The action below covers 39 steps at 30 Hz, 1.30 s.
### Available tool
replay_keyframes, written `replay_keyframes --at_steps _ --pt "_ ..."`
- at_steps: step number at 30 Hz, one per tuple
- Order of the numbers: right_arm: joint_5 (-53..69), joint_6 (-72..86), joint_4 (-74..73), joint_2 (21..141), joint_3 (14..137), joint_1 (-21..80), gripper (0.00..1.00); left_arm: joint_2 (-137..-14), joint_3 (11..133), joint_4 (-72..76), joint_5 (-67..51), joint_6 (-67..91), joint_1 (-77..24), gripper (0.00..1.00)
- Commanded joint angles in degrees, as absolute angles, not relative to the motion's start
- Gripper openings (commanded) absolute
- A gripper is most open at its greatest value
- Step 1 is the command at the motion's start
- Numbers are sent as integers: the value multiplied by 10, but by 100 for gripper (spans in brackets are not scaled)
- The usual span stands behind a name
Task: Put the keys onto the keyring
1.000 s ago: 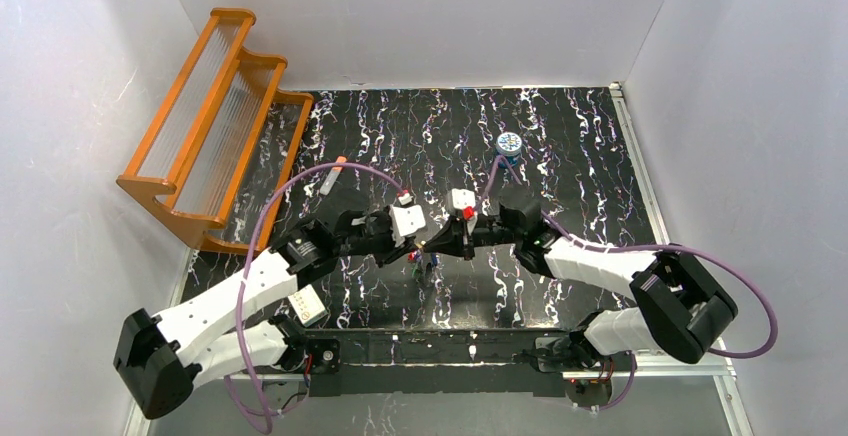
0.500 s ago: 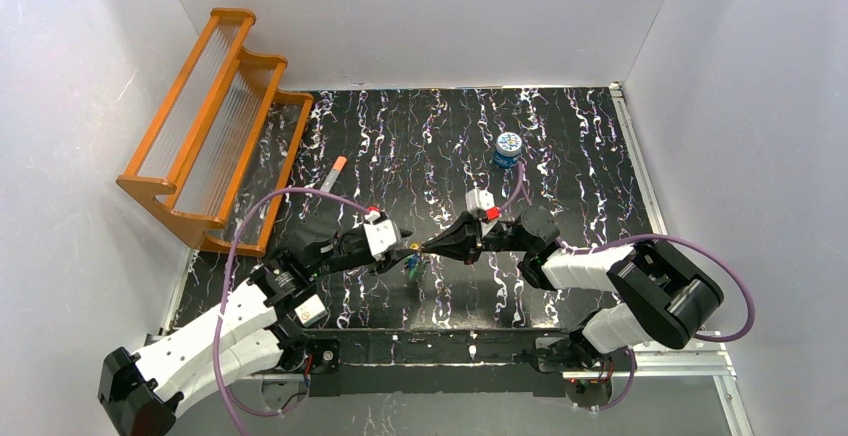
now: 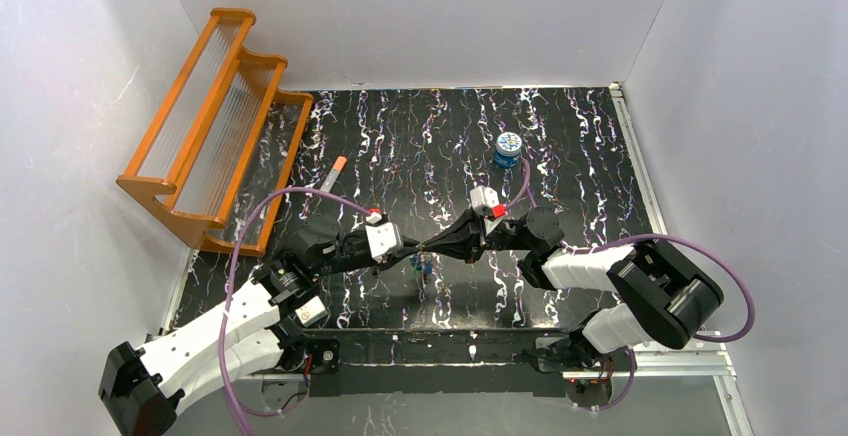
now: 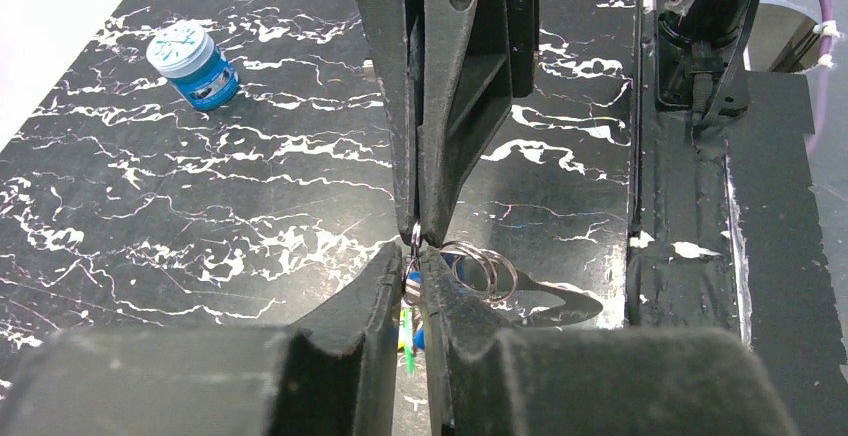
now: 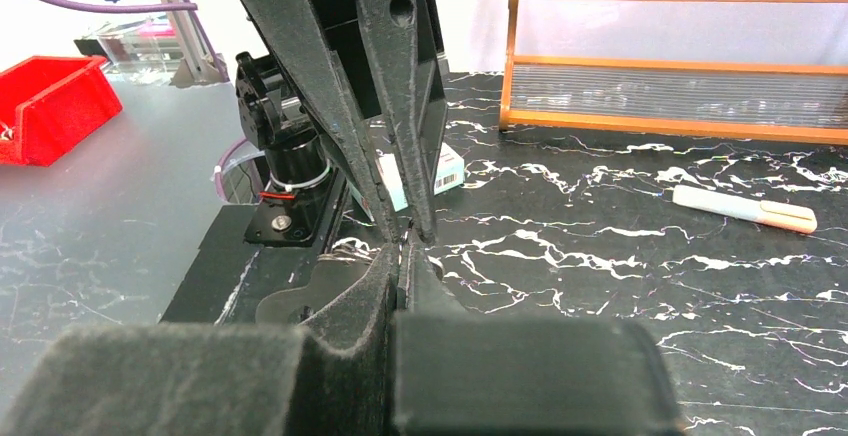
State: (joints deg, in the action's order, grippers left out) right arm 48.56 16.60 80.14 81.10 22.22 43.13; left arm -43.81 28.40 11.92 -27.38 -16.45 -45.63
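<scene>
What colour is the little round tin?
Blue tin with a pale patterned lid, clearest in the left wrist view.

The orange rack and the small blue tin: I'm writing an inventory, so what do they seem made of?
The rack: frame looks like varnished wood, orange-brown with a slight gloss; its panels look ribbed and translucent, plastic or glass, cannot tell which. The tin: glossy blue body, maybe painted metal or plastic; pale patterned lid.

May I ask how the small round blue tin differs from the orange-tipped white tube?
The small round blue tin stands upright and squat; the orange-tipped white tube lies flat and slender. The tin sits right of centre, the tube left. Both rest on the black marbled table.
</scene>
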Motion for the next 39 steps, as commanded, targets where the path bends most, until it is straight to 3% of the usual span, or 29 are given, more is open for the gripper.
replay_keyframes --at_steps 1,4,9,25,28,33,39 --pt "482 170 863 801 232 431 1 -438 274 110 -283 -174 -460 9" --pt "481 170 861 800 234 431 1 -439 268 103 -282 -177 -460 7" --pt "482 175 861 796 242 431 1 -448 256 105 -279 -175 -460 20" --pt "481 172 846 791 246 431 1 -401 258 124 -258 -157 -460 32" --pt "482 172 845 793 247 431 1 -389 258 137 -255 -150 -460 33" --pt "485 176 844 796 251 431 1 -400 257 164 -270 -143 -460 19" --pt "487 176 843 797 252 431 1 -426 256 190 -282 -131 -459 18"
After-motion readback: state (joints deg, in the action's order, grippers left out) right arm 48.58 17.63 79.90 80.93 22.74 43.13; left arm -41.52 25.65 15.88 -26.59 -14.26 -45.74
